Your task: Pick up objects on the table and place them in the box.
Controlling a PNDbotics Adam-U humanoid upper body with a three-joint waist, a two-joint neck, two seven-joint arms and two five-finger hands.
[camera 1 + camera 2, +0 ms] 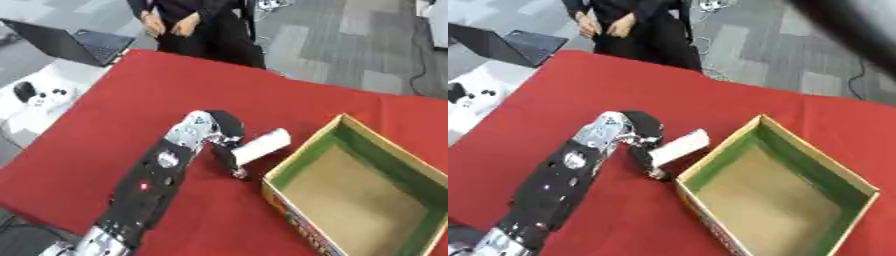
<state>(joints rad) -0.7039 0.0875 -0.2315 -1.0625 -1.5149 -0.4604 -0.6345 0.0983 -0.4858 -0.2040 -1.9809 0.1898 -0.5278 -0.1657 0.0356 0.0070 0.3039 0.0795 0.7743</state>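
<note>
Evidently the grasp step was in hand: the left hand had its fingers curled round a white cylinder, held just left of the box.

Print on the box outer wall is too blurred to read.

Laptop, white controller beside table

Bare red tablecloth around the left hand; box wall just beside it.
</note>
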